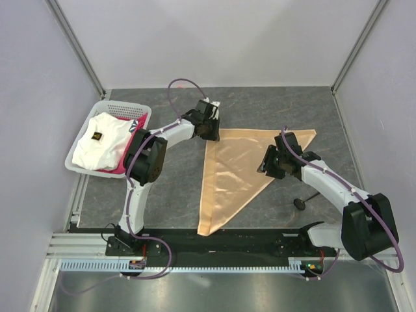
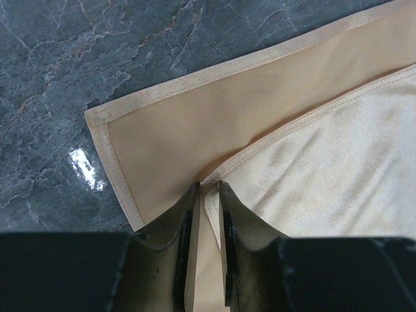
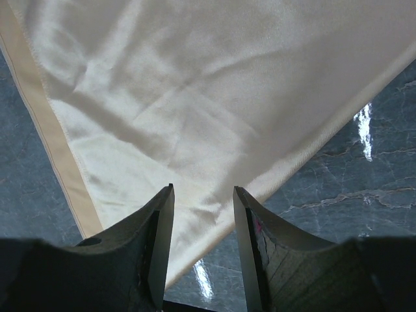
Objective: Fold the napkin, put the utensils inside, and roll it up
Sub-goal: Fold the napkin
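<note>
The napkin [image 1: 231,172] lies on the bench [image 1: 162,188], folded into a triangle. Its top-layer corner, pinched in the left gripper [image 2: 208,187], should be squared to the lower corner; the right gripper [image 3: 203,190] is held open above the cloth.

The napkin [image 2: 312,169] is thin cloth: satin-shiny on the folded-over face, matt on the one beneath, with a stitched hem. The counter [image 2: 65,65] looks like polished dark stone, glossy. My right gripper [image 3: 203,192] has dark, matt fingers.
</note>
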